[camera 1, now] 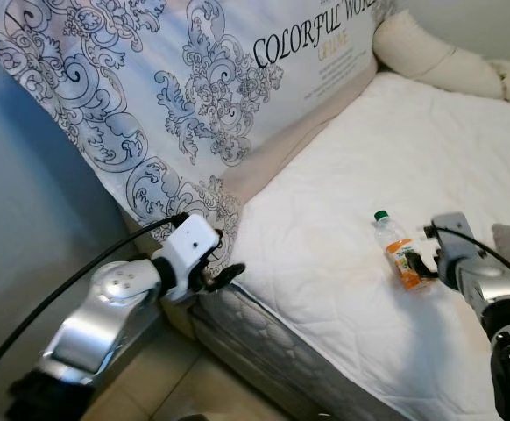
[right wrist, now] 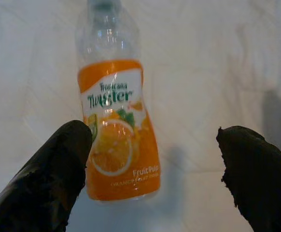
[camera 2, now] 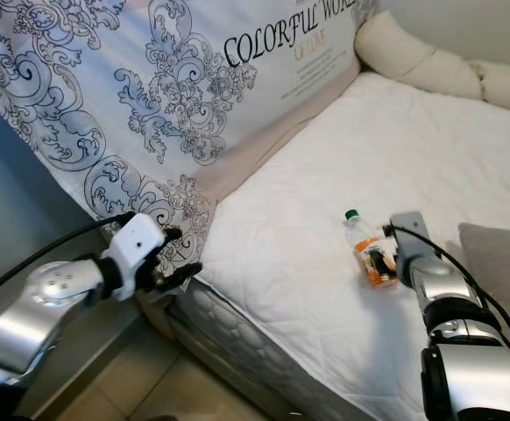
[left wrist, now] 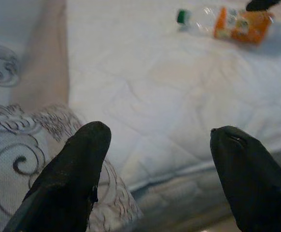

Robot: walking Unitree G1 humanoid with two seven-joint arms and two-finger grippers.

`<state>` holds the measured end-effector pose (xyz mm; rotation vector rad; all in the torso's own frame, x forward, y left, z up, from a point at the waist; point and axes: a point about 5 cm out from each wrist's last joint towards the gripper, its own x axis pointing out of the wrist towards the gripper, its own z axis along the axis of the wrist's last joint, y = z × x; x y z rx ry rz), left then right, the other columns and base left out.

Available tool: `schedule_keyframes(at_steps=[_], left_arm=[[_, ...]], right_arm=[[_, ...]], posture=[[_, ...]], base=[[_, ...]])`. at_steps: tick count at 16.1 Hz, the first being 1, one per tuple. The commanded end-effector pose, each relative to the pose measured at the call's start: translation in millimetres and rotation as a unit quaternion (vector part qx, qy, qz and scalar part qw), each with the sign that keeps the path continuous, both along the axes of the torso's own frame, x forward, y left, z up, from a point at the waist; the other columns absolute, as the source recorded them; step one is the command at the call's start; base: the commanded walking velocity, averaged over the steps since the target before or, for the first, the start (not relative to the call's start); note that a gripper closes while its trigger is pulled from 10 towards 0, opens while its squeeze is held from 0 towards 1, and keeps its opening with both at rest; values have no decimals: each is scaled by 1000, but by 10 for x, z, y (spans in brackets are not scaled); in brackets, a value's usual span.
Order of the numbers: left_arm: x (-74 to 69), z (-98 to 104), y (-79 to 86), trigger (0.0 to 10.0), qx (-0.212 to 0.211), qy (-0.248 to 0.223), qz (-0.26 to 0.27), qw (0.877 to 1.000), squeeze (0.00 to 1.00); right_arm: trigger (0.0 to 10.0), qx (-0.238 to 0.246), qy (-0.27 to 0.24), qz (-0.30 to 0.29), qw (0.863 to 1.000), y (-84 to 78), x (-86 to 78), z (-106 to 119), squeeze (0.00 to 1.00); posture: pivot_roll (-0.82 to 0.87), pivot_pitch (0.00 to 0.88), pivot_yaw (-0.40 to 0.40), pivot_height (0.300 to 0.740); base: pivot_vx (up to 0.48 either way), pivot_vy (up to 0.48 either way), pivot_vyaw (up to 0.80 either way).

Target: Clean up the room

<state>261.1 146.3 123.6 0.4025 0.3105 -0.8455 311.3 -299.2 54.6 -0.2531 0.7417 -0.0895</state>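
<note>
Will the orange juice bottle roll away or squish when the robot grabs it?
The bottle lies on its side and is round, so a nudge could roll it, though the soft quilted mattress may slow it. It looks like thin clear plastic, probably light and a bit squishy. The right end effector is open around it.

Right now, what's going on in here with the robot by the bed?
The robot is tidying up and going for an orange juice bottle lying on its side on the white mattress. Its right hand is open and sits right at the bottle's base end, one finger beside the label, not gripping it yet. The left hand is also open and empty, hovering at the mattress edge near the patterned bedding.
</note>
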Motion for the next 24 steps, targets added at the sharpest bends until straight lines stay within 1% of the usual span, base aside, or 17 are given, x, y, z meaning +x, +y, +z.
schedule_keyframes(at_steps=[1, 2, 3, 5, 6, 8, 9, 10, 13, 14, 16, 20, 24], left_arm=[[-41, 54, 11, 10000, 1, 3, -13, 1000, 0], [-83, 68, 35, 10000, 5, 10, -18, 1000, 0], [-125, 76, 47, 10000, 6, 17, -23, 1000, 0], [-209, 78, 64, 10000, 15, 30, -35, 999, 0], [-239, 91, 64, 10000, 18, 34, -40, 998, 0], [-255, 120, 72, 10000, 19, 37, -41, 998, 0], [-254, 130, 83, 10000, 19, 39, -39, 998, 0], [-253, 132, 88, 10000, 19, 40, -38, 998, 0], [-261, 128, 90, 10000, 19, 44, -35, 998, 0], [-278, 119, 86, 10000, 19, 51, -33, 998, 0], [-301, 102, 84, 10000, 20, 59, -33, 998, 0], [-324, 97, 93, 10000, 20, 64, -31, 997, 0], [-330, 81, 78, 10000, 18, 70, -28, 997, 0]], right_arm=[[10000, 16, -12, -14, 1000, -24, 20, 35, 0], [10000, 16, -6, -26, 1000, -53, -22, -5, 0], [10000, 5, 0, -33, 999, -85, -56, -30, 0], [10000, 21, 1, -50, 999, -100, -104, -80, 0], [10000, 31, 4, -51, 998, -95, -122, -103, 0], [10000, 17, 8, -54, 998, -129, -148, -112, 0], [2549, 15, 5, -64, 998, -156, -154, -104, 0], [0, 15, 4, -68, 998, -165, -155, -100, 0], [0, 13, 10, -73, 997, -181, -163, -96, 0], [0, 14, 30, -69, 997, -171, -196, -138, 0], [0, 18, 48, -73, 996, -159, -245, -197, 0], [0, 35, 54, -100, 993, -172, -305, -252, 0], [0, 59, 45, -123, 990, -194, -333, -265, 0]], posture=[[80, 0, 58, 740], [95, 0, 74, 740], [101, 7, 84, 740], [118, 33, 101, 740], [131, 46, 108, 740], [136, 55, 109, 740], [134, 59, 105, 740], [134, 59, 104, 740], [132, 54, 93, 740], [132, 53, 88, 740], [134, 52, 84, 740], [139, 47, 78, 740], [125, 28, 82, 740]], base=[[0, 0, 0], [0, 0, 0], [0, 0, 0], [0, 0, 0], [0, 0, 0], [0, 0, 0], [0, 0, 0], [0, 0, 0], [0, 0, 0], [0, 0, 0], [0, 0, 0], [0, 0, 0], [0, 0, 0]])
